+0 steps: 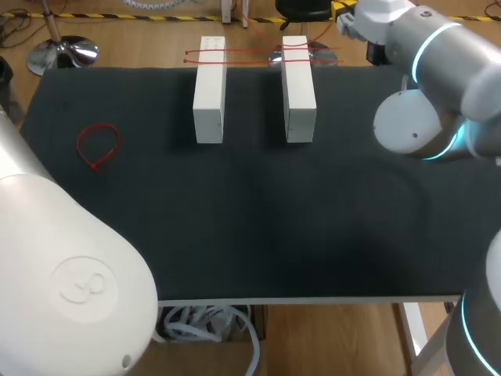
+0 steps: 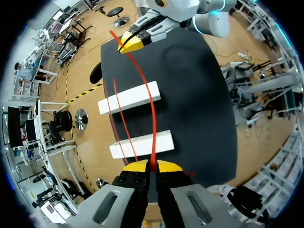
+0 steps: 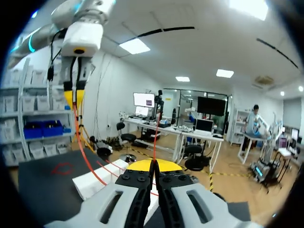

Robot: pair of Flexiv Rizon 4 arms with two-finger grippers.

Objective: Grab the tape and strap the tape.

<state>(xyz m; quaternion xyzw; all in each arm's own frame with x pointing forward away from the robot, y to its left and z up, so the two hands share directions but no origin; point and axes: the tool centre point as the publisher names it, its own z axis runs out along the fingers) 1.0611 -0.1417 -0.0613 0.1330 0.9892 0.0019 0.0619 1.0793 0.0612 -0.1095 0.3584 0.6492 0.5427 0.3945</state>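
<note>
Two thin red straps cross the far ends of two smooth white rectangular blocks (image 1: pixel 210 102) at the far edge of the matte black table (image 1: pixel 313 235), and a third runs between your grippers. Your left gripper (image 2: pixel 152 165) is clamped on one end, your right gripper (image 3: pixel 154 164) on the other. A red loop (image 1: pixel 98 146) lies flat near the left edge.

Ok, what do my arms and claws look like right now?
Left arm: smooth white rounded shell with an embossed round logo. Right arm: silver-white rounded links with glowing cyan rings at the joints. Left claw and right claw match: grey slotted finger bases, black fingers, bright yellow tips. Thin black cables run beside the left claw's white wrist.
</note>
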